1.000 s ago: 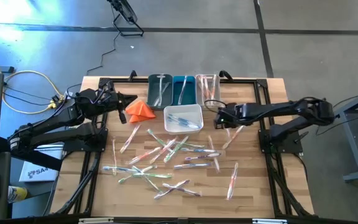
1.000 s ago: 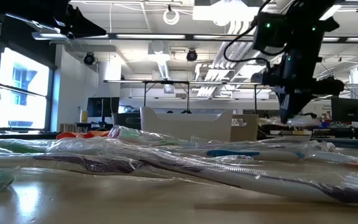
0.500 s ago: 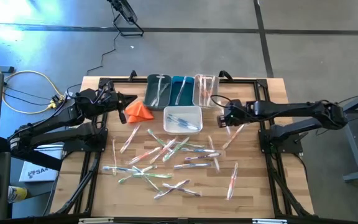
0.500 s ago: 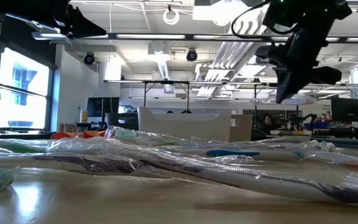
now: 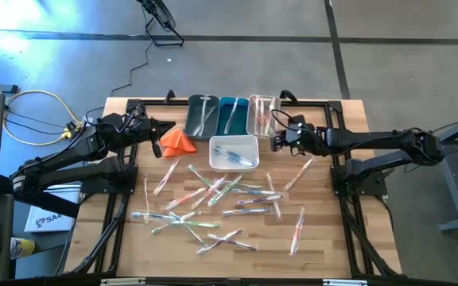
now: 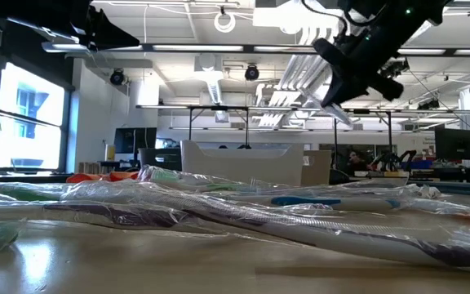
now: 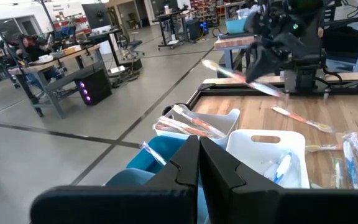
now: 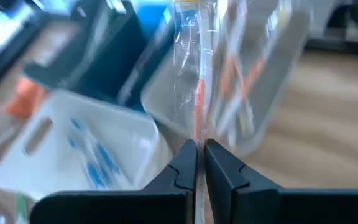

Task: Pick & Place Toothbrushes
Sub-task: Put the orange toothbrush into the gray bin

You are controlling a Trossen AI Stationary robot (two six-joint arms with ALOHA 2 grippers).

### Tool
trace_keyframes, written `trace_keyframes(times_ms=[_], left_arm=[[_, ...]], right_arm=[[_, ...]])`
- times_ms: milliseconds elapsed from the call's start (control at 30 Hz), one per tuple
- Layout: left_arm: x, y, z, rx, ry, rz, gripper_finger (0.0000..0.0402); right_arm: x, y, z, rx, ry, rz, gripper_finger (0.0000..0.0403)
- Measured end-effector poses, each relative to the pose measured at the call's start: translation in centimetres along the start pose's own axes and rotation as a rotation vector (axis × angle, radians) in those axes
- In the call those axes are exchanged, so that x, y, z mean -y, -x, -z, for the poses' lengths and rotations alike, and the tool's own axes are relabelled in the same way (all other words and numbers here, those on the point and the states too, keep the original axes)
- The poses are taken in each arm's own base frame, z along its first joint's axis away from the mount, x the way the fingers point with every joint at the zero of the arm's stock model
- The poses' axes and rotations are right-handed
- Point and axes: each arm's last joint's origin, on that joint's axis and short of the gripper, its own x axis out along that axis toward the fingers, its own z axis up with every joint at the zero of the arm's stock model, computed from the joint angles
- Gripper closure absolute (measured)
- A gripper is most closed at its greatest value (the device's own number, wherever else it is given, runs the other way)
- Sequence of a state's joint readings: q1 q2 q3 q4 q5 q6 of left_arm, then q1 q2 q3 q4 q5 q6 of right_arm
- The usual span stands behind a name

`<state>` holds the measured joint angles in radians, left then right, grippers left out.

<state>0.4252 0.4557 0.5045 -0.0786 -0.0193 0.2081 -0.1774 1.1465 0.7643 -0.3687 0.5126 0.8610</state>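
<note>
I have the right claw [image 5: 277,140] up off the wooden counter [image 5: 324,230], hanging just beside the clear plastic bin [image 5: 264,115] at the far edge, its fingers clamped on a wrapped toothbrush with an orange-pink handle [image 8: 199,87]. In the right wrist view that toothbrush runs straight out from between the pinched fingers, over the clear bin, which already holds a few similar ones. In the low view the claw [image 6: 339,90] sits high above the clutter with the wrapped toothbrush slanting down from it.

The left claw [image 5: 170,125] waits at the far left of the counter, fingers together and holding nothing, next to the orange folded cloth [image 5: 178,140].

Around the clear bin: a blue bin [image 5: 234,115] touches its left side, then a dark green bin [image 5: 203,116], each with a wrapped brush or two inside. The white handled tray [image 5: 234,152] sits just in front of them and holds blue-handled brushes.

The loose pile of wrapped toothbrushes [image 5: 213,199] is scattered over the middle and near part of the counter, overlapping one another; two pinkish ones [image 5: 297,229] lie apart toward the right side.
</note>
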Motion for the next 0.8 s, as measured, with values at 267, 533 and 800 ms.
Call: trace_keyframes(times_ms=[267, 533, 800], left_arm=[[0.0, 0.0, 0.0, 0.001, 0.000, 0.000, 0.0394], [0.0, 0.0, 0.0, 0.001, 0.000, 0.000, 0.0394], [0.0, 0.0, 0.0, 0.001, 0.000, 0.000, 0.0394]], right_arm=[[-1.2, -0.5, -2.0, 0.212, 0.056, -0.065, 0.0395], [-1.7, -3.4, -2.9, 0.334, 0.110, -0.011, 0.0395], [0.2, -8.1, -2.6, 0.283, 0.113, 0.135, 0.0395]])
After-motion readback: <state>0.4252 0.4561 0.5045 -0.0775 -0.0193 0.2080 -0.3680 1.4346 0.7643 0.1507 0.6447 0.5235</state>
